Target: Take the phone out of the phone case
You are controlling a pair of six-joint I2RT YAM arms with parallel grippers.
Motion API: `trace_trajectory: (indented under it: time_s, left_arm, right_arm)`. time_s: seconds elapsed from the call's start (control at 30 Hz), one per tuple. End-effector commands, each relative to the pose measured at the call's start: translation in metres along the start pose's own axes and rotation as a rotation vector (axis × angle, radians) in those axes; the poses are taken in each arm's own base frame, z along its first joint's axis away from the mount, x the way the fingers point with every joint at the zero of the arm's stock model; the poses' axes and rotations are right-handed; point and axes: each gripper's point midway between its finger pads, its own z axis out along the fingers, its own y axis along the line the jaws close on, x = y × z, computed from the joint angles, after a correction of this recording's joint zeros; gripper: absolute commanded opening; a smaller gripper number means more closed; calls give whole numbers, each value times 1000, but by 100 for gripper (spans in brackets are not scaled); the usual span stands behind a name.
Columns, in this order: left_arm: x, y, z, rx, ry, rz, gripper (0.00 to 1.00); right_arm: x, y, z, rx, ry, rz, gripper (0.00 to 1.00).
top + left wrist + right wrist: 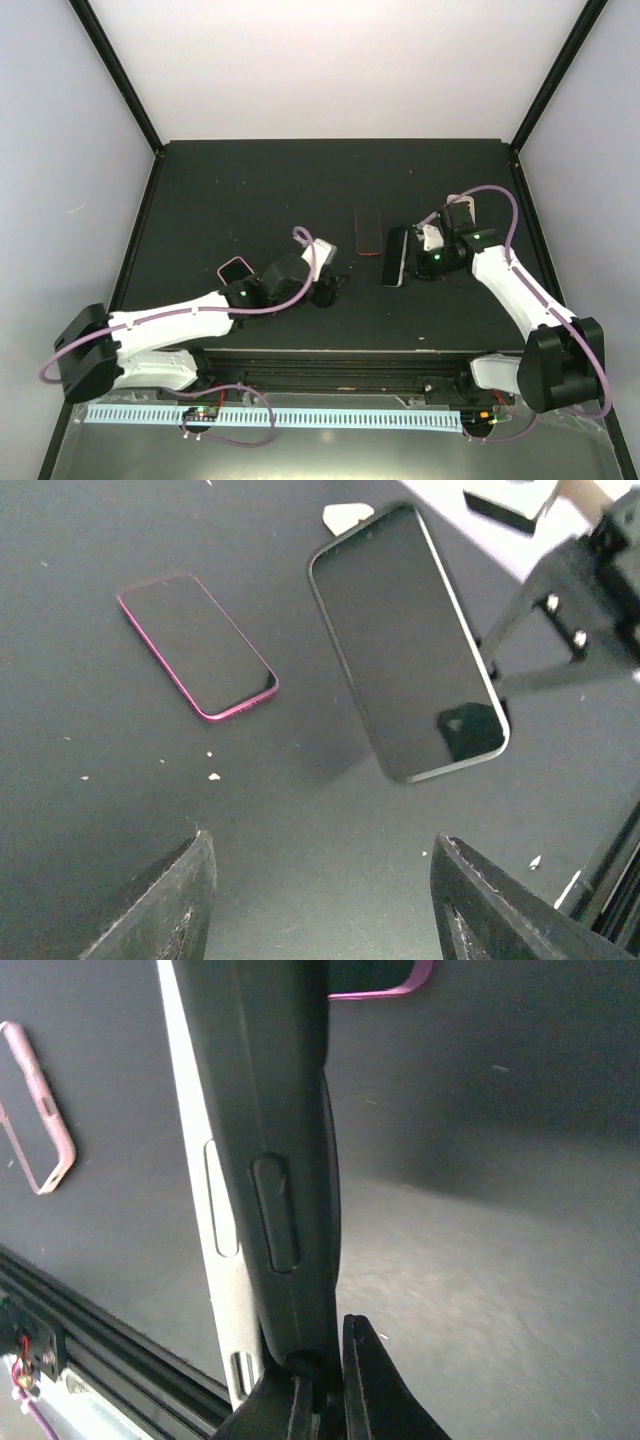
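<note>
A black phone with a silver frame point(395, 257) sits in a dark case and is held on edge just above the table. In the left wrist view the phone point(405, 645) shows its dark screen. In the right wrist view the silver frame point(215, 1210) and the dark case point(285, 1160) run side by side. My right gripper point(420, 250) is shut on the case's edge, its fingertips point(365, 1380) pinching it at the bottom of that view. My left gripper point(327, 291) is open and empty, low over the bare mat point(325, 880) in front of the phone.
A second phone with a magenta-red rim point(369, 232) lies flat beside the held one; it also shows in the left wrist view point(195, 645). An empty pink case point(235, 270) lies by the left arm and shows in the right wrist view point(40, 1120). The table's front rail point(90, 1345) is close by.
</note>
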Motion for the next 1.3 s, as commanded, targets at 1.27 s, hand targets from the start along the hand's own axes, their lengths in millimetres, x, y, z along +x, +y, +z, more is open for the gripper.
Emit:
trace_trajectory:
  time_s: [1.27]
  left_arm:
    - [63,-88,172,27,161,309,66]
  right_arm:
    - [3,-82,26,174,214,280,1]
